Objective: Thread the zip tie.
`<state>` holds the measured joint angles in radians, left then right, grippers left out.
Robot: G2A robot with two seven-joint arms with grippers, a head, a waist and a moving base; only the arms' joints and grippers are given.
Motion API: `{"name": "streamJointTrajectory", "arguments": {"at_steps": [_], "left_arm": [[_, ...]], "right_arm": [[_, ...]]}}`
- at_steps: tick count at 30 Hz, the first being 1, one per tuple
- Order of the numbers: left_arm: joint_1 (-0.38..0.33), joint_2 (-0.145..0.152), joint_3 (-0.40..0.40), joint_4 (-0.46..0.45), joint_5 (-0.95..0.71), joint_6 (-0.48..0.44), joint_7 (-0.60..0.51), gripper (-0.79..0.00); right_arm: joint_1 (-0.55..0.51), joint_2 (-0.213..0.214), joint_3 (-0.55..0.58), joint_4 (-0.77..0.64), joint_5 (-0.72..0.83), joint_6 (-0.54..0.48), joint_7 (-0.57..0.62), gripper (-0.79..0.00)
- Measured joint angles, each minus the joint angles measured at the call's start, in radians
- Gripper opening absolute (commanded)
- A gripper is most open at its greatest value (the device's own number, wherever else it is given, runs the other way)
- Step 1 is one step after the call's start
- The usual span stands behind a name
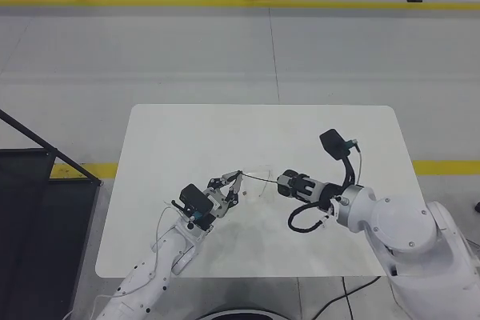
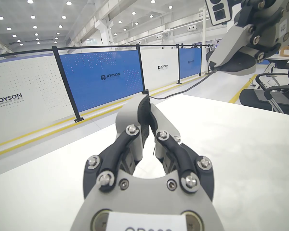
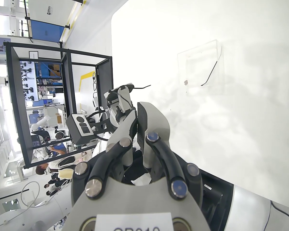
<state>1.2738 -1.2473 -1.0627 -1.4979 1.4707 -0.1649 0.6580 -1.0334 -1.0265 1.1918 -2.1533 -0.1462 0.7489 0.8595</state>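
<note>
A thin black zip tie [image 1: 258, 175] spans the gap between my two grippers above the middle of the white table [image 1: 184, 136]. My left gripper [image 1: 237, 174] is shut on one end; in the left wrist view the small square head [image 2: 145, 92] sits at its fingertips and the strap [image 2: 183, 89] runs off to the other gripper. My right gripper [image 1: 280, 178] is shut on the strap's far end, its tips showing in the left wrist view [image 2: 211, 65]. In the right wrist view my right gripper [image 3: 136, 111] points at the left gripper [image 3: 121, 97], from which a short black tail [image 3: 143, 87] sticks out.
A clear square holder [image 3: 200, 66] lies on the table beyond the grippers with another black zip tie [image 3: 212, 70] in it. A black frame [image 1: 16, 200] stands off the table's left edge. Bare table surface surrounds both arms.
</note>
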Motion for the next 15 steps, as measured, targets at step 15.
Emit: {"name": "streamJointTrajectory", "arguments": {"at_steps": [15], "left_arm": [[0.0, 0.0, 0.0, 0.0, 0.0, 0.0, 0.0, -0.785]], "right_arm": [[-0.035, 0.007, 0.025, -0.016, 0.024, -0.038, -0.016, -0.785]]}}
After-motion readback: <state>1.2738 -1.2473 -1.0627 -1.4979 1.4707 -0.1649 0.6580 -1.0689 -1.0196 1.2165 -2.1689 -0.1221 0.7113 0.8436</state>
